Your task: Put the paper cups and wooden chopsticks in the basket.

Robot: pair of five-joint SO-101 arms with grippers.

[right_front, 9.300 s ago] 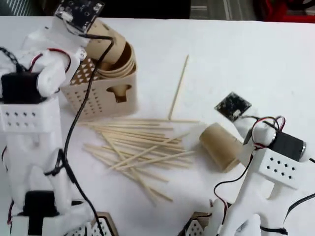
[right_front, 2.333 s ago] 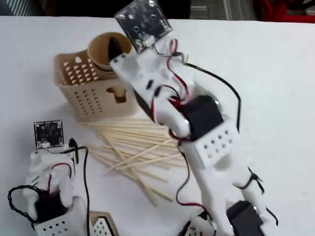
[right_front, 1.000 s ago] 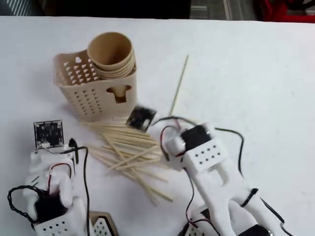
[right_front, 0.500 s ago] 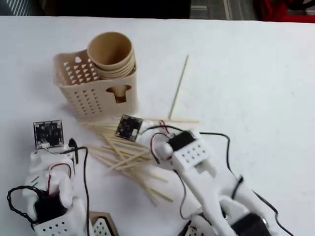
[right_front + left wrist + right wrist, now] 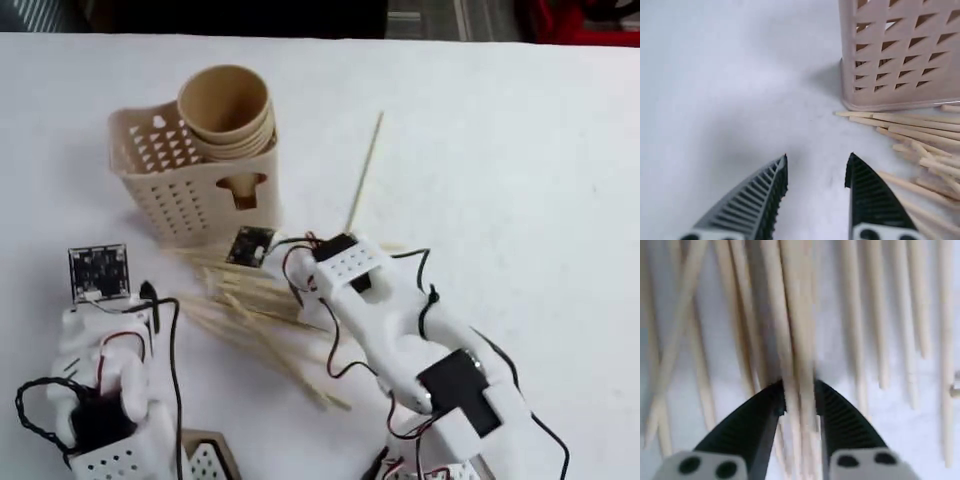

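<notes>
The wooden chopsticks (image 5: 235,308) lie heaped just near of the basket (image 5: 165,195), where the paper cups (image 5: 227,105) stand stacked. The sticks look light, stiff and apt to roll, so a mid-length grip seems best. The right gripper (image 5: 799,392) has its jaws narrow on a few. The left gripper (image 5: 815,172) is parted over bare table (image 5: 715,75). Blur hides how many sticks are caught.

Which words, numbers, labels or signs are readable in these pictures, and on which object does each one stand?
No text can be read.
The basket, the paper cups and the chopsticks carry no print.
The circuit boards on the arms show only tiny marks, too small to read.
</notes>
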